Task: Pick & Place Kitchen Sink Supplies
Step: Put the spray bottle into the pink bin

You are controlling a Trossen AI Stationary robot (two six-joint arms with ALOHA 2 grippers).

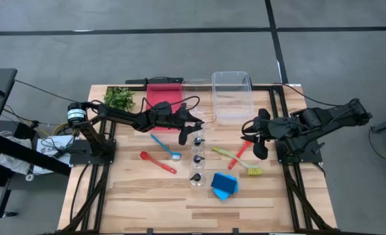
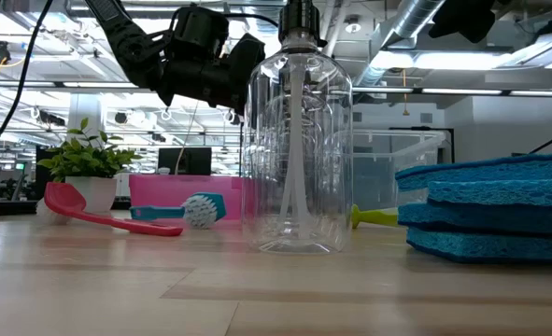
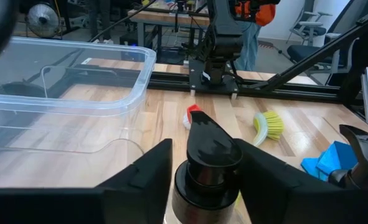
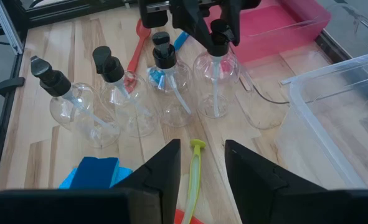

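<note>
Bottles [image 1: 196, 158]: 4 clear ones w/ black caps, in a row mid-table, all upright, none moved yet. My left gripper [image 1: 187, 130] is over the one at the 12 o'clock end of the row [image 4: 215, 81], fingers [image 3: 140, 177] either side of its black cap [image 3: 210, 149], small gaps both sides, so not clamped yet. No grip, nothing lifted.

My right gripper [image 4: 200, 163] waits at 3 o'clock of the row, parted, empty, above the yellow-green brush [image 1: 237, 161].

Rest of supplies lie loose on the wood: blue brush [image 1: 166, 147] and red spoon [image 1: 157, 162] at 9 o'clock of the bottles, red utensil [image 1: 241, 153] at 3 o'clock, blue sponges [image 1: 224, 185] at 5 o'clock.

Clear bin [image 1: 232, 96] at 12-1 o'clock looks empty; red bin [image 1: 164, 96] at 11 o'clock too, far as I can see.

Progress, imo: basically zero placed. First bottle pick underway, everything else left.
</note>
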